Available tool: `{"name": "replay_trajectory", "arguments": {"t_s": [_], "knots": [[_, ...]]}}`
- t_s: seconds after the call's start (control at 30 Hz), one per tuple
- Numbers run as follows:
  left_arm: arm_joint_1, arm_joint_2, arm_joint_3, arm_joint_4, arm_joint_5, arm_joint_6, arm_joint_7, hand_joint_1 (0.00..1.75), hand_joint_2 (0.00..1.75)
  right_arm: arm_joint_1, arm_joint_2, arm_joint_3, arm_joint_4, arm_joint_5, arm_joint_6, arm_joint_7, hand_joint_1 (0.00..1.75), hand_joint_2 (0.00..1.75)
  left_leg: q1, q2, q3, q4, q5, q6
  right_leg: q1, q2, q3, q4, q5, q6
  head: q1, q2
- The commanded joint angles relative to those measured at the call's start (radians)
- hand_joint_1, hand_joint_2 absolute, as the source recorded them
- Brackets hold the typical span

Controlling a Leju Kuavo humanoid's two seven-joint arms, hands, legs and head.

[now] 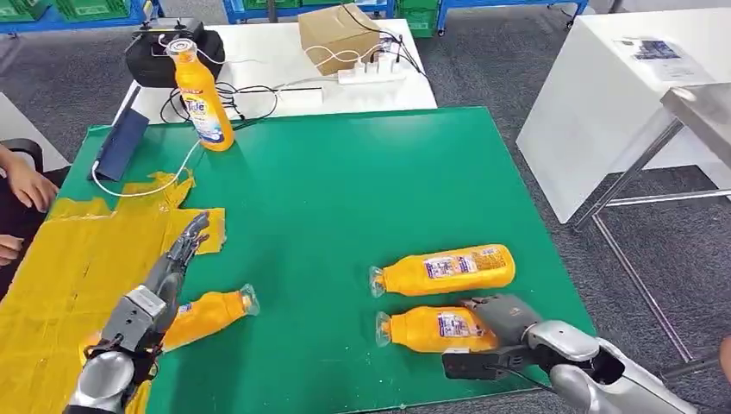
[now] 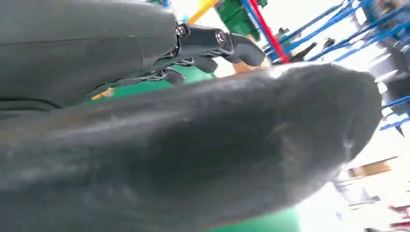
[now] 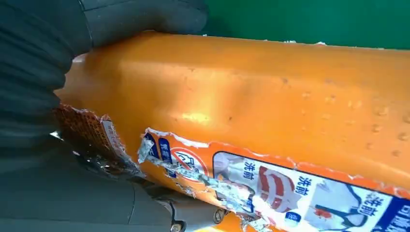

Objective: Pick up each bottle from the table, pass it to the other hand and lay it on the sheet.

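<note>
Lay on its side near the counter's (image 1: 345,190) 5 o'clock corner: an orange detergent bottle (image 1: 431,329), clear cap toward 9 o'clock, base wrapped by the right hand (image 1: 500,321), thumb and dark fingers pressed to the plastic. Seen close from the right wrist: glossy orange body (image 3: 270,96) with a shallow dent, a torn, peeling label in blue, white and red bearing Chinese characters, a shredded barcode patch near the fingers. Just beyond, toward 12 o'clock, lay a second orange bottle (image 1: 444,270), parallel, same label, not touching the first. Stood upright near 11 o'clock: a third bottle (image 1: 203,95), white cap, label too small to read for certain. Lay at 7 o'clock on the edge of the yellow sheet (image 1: 60,267): a fourth bottle (image 1: 207,313), partly under the left arm, neck toward 3 o'clock. Hovered above it: the left hand (image 1: 177,254), fingers stretched straight and apart toward 12 o'clock, holding nothing. Rested at 9 o'clock by the counter's edge: a person's hand (image 1: 30,185). Sat past the green mat: a cardboard box (image 1: 338,36), a white power strip (image 1: 371,73).
</note>
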Motion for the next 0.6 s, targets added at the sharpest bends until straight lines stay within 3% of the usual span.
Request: {"name": "replay_trajectory", "arguments": {"t_s": [0.03,0.2,0.3,0.43,0.6], "knots": [[0.133,-0.074,0.132,-0.171,0.179,-0.121,0.072,0.0,0.0,0.043,0.341,-0.142,0.183,-0.138,-0.159,-0.07,1.75,1.75,0.002,0.002,0.004,-0.003,0.0,0.001,0.003,0.0,0.004,-0.005,0.001,-0.003,0.0,0.0],[0.159,-0.073,0.141,-0.188,0.185,-0.129,0.062,0.0,0.0,0.045,0.363,-0.132,0.18,-0.12,-0.171,-0.058,1.75,1.75,0.006,0.008,0.005,-0.002,-0.006,-0.005,0.006,0.009,0.004,-0.002,0.0,-0.003,0.001,0.0],[0.176,-0.077,0.145,-0.218,0.25,-0.185,0.057,0.0,0.0,0.139,0.486,-0.317,0.028,-0.358,-0.227,-0.263,1.75,1.75,0.006,0.008,0.007,-0.003,-0.006,-0.004,0.006,0.006,0.004,-0.003,-0.001,-0.004,0.0,0.0],[0.174,-0.102,0.105,-0.233,0.325,-0.248,0.109,0.0,0.0,0.146,0.59,-0.377,-0.099,-0.468,-0.214,-0.282,1.75,1.75,0.006,0.006,0.005,-0.002,-0.006,-0.004,0.007,0.005,0.002,0.0,-0.003,-0.005,0.001,0.0],[0.167,-0.1,0.059,-0.226,0.329,-0.245,0.139,0.0,0.0,0.11,0.619,-0.353,-0.077,-0.5,-0.185,-0.299,1.75,1.75,0.006,0.001,-0.001,-0.001,-0.004,-0.004,0.006,0.004,-0.001,0.0,-0.003,-0.004,0.0,0.0]]}}
